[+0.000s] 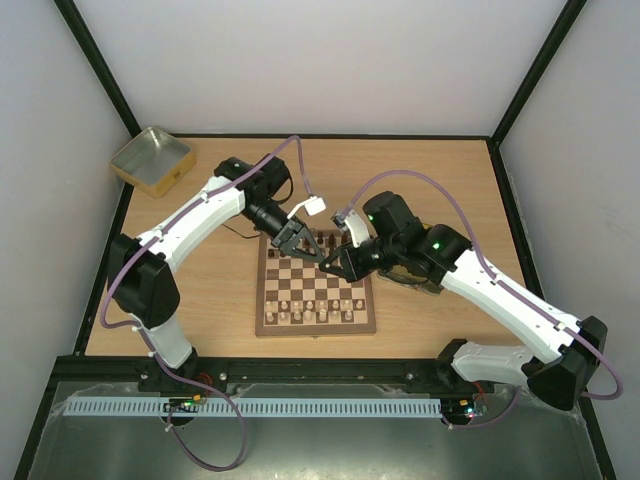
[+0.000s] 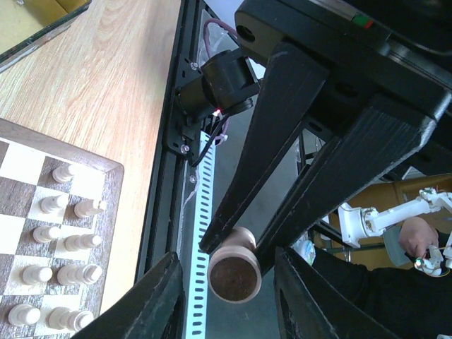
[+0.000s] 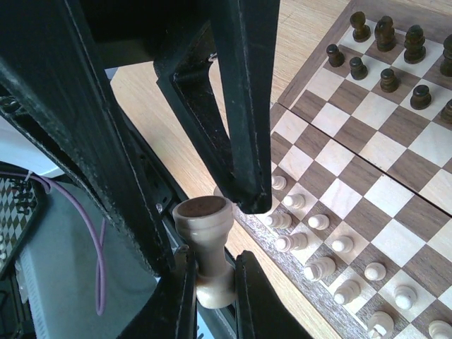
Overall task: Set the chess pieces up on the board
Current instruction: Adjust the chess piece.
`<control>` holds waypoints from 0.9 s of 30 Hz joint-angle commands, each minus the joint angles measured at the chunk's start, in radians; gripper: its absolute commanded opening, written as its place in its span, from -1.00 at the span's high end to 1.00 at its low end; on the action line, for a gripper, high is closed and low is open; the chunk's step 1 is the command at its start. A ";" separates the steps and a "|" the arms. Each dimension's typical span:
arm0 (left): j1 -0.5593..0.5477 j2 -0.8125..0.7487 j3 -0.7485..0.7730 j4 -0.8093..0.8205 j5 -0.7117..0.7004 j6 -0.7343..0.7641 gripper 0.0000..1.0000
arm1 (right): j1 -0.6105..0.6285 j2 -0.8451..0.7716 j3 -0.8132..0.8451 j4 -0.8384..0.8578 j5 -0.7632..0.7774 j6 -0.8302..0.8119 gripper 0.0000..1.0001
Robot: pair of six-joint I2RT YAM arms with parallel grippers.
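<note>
R tool (image 3: 214, 263): clamped on cream piece (image 3: 205, 229), both fingers pinching one end of it; other end, w/ round brownish face, sticks out past the fingertips.
L tool (image 2: 227, 256): spread wide, one finger each side of same piece; gap visible on both sides in L wrist view, no contact seen.
Piece vs tools: sits between L fingers (image 2: 152, 304), roughly midway; lengthwise in line w/ R tool; round end faces L wrist cam; held in air, not resting on any square.
Meeting spot: in top view both tools nose to nose over far part of board (image 1: 318, 290), approx. mid-width; piece itself too small to make out there.
Board: flat on wooden surface (image 1: 210, 290), between the two arms, closer to the arm bases than to the far edge.
Rest of set: cream chess pieces (image 3: 319, 221) in two rows along board's near side; can't tell whether every square there is filled.
Opp. side: dark chessmen (image 3: 387, 79) in rows along far side, partly hidden under tools in top view.
Other: gold tin (image 1: 152, 162), open side up, at far-L corner of surface, well apart from board.
</note>
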 commanded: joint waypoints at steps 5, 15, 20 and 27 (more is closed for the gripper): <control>-0.011 0.011 -0.003 -0.010 0.002 0.007 0.37 | -0.004 -0.022 0.002 0.041 -0.016 0.008 0.96; -0.022 -0.001 -0.003 -0.016 0.007 0.014 0.60 | -0.004 -0.002 -0.003 0.054 -0.026 0.003 0.96; -0.030 -0.003 -0.003 -0.021 0.008 0.019 0.60 | -0.004 0.011 -0.002 0.056 -0.029 -0.003 0.96; -0.044 -0.012 -0.007 -0.022 0.009 0.025 0.71 | -0.003 0.020 -0.003 0.057 -0.022 -0.005 0.96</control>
